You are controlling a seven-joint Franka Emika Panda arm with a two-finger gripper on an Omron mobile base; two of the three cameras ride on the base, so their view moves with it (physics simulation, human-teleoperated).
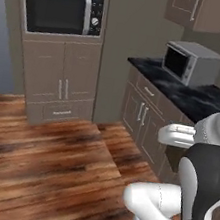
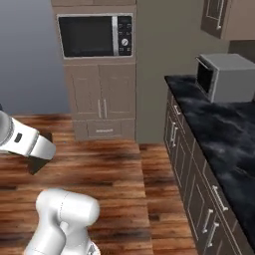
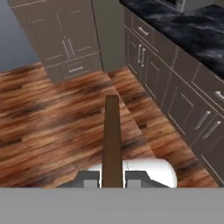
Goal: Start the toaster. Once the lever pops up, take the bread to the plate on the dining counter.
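Wood plank floor fills most of what I see from the base cameras, reddish brown with dark streaks. At far left a blue-grey wall, then a tall tan cabinet column with a built-in black microwave up top, double doors under it and a drawer at the bottom. Right of that, a plain grey-brown wall panel, then a run of lower cabinets with bar handles, topped by a black marble-veined counter. On that counter, near its far end, sits a grey boxy oven-type appliance with a dark-windowed closed door; an upper cabinet hangs above it. My arm's white links rise at lower right of the left base view and lower left of the right one. From the hand view I'm looking down over floor with the cabinet column at upper left and the counter run at right. The bread shows edge-on there, a thin dark brown slab standing up from between the two dark finger tips, over the floor, well apart from the counter. Gripper is clamped tight on the slice's lower end, pads against both faces.
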